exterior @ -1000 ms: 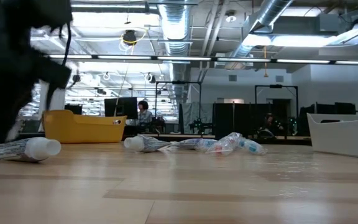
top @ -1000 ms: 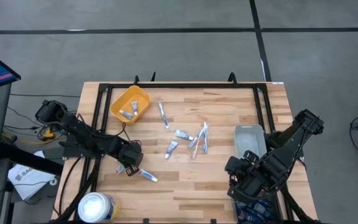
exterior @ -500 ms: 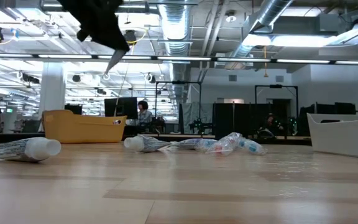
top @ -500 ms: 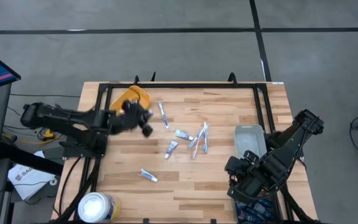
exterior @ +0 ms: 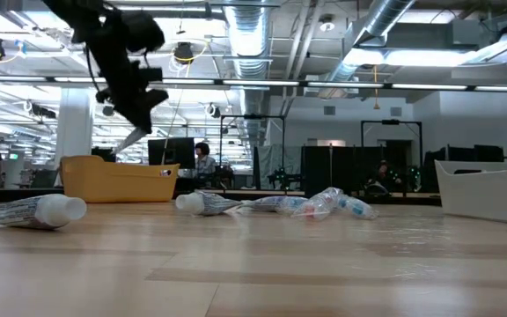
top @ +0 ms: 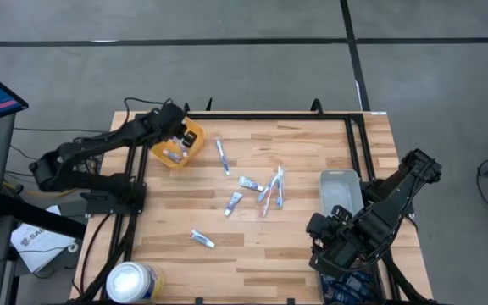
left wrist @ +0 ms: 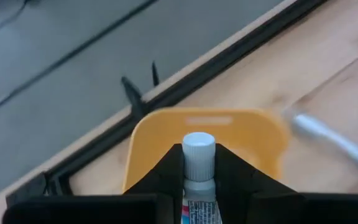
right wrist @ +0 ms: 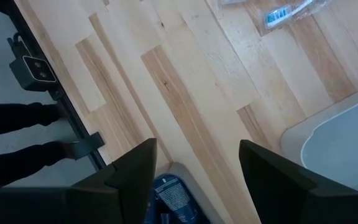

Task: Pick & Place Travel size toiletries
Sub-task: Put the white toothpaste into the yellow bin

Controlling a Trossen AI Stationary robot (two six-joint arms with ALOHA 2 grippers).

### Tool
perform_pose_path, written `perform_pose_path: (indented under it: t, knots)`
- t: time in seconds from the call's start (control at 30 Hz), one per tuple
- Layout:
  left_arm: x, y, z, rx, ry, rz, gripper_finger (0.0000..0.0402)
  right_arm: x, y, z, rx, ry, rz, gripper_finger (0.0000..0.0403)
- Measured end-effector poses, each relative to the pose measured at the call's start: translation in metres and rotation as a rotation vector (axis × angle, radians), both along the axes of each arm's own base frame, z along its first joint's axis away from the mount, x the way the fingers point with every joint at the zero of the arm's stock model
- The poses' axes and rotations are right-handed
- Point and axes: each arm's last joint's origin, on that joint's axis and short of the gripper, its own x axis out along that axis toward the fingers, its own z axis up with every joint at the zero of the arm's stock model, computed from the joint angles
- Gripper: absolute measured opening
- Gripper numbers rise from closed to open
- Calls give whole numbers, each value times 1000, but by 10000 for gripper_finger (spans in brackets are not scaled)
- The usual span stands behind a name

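One small white tube (left wrist: 197, 167) pinched cap-up in the left gripper (left wrist: 199, 180), hanging above the yellow bin (top: 190, 133) at the table's far left corner. Best to centre over the bin's open middle and get lower before letting go, otherwise could bounce off the rim. Several toiletries (top: 261, 191) scattered mid-table, one near the front edge. Right gripper (right wrist: 194, 163) parked open at the near right.

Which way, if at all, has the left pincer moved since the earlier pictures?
Yes. The left pincer, shut on a tube, has gone from the table's near edge by the lone tube to above the yellow bin.
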Motion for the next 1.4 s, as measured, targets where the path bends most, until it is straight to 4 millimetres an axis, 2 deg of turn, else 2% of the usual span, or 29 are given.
perform_pose_path:
  t: [0.13, 0.3, 0.7, 0.83, 1.0, 1.13, 1.27, 1.4]
  knots:
    - [-7, 10, -21, -85, 44, 24, 54, 0, 0, 0, 7, -1, -19, 221]
    - [-6, 10, -25, -74, 85, 16, 76, 0, 0, 0, 8, -1, -24, 221]
    - [-5, 10, -24, -75, 72, 9, 167, 0, 0, 0, 9, -2, -25, 221]
    - [-1, 0, -5, -102, -62, -108, 190, 0, 0, 0, 8, -1, -25, 221]
    - [7, -35, 22, -134, -244, -438, 196, 0, 0, 0, 8, -1, -25, 221]
    - [14, -78, 26, -203, -292, -709, 194, 0, 0, 0, 6, -3, -25, 221]
    - [19, -123, 8, -276, -225, -924, 200, 1, -1, 0, -8, -18, -30, 221]
    - [19, -162, -24, -349, -92, -1059, 208, 1, -1, 0, -12, -20, -30, 221]
